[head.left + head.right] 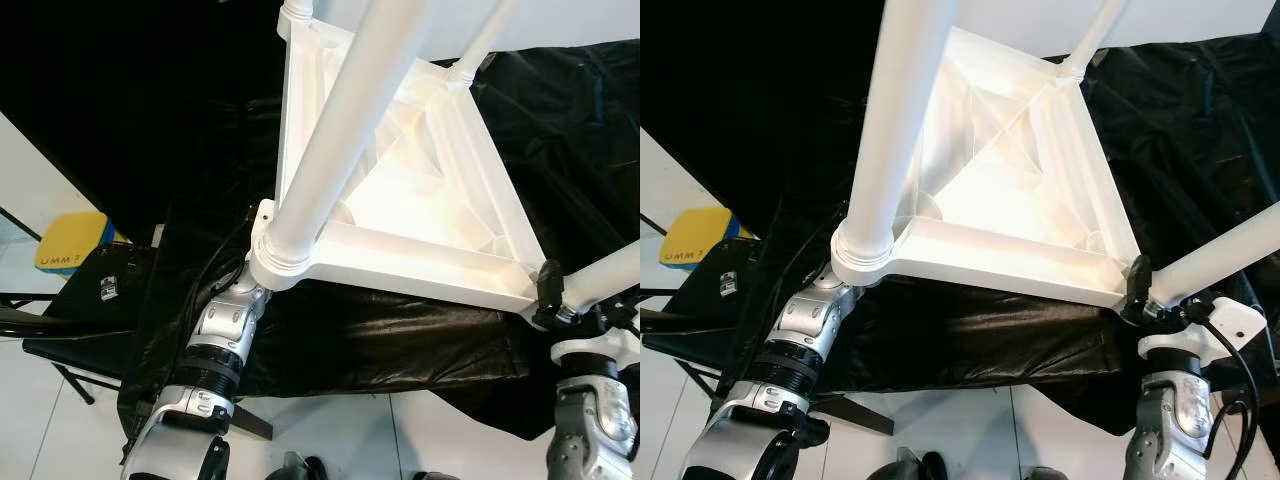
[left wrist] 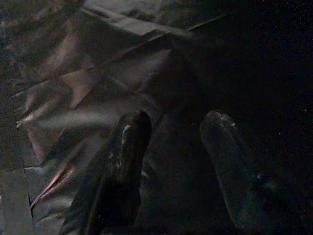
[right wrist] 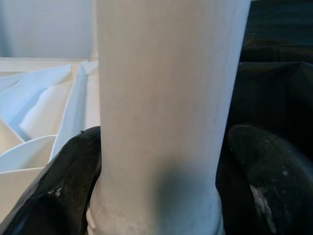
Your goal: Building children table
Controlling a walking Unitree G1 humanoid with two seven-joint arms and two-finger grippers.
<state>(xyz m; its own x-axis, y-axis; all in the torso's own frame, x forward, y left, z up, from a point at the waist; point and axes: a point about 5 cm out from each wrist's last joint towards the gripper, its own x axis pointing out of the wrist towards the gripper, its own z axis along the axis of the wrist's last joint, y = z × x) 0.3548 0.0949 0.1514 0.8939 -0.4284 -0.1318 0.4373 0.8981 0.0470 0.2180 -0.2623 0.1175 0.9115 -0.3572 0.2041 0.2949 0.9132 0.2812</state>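
Tabletop (image 1: 420, 190) upside down on black sheet (image 1: 400, 340), legs up. Right gripper (image 1: 1137, 290) clamps near-right leg (image 3: 161, 107) at socket; leg axis slants up-right. Left gripper (image 2: 176, 161) open, under near-left corner.

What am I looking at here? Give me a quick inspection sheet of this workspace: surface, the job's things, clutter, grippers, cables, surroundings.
Surface: black plastic sheet, crinkled, draped over the work area.
Job's things: white tabletop lying upside down; white legs fitted at its corners, the near left leg and the near right leg among them.
Clutter: nothing seen on the sheet.
Grippers: right gripper closed around the near right leg close to its base; left gripper open, under the near left corner, over the sheet.
Cables: black cable by the right wrist.
Surroundings: white floor; black chair in front of a yellow and blue item.
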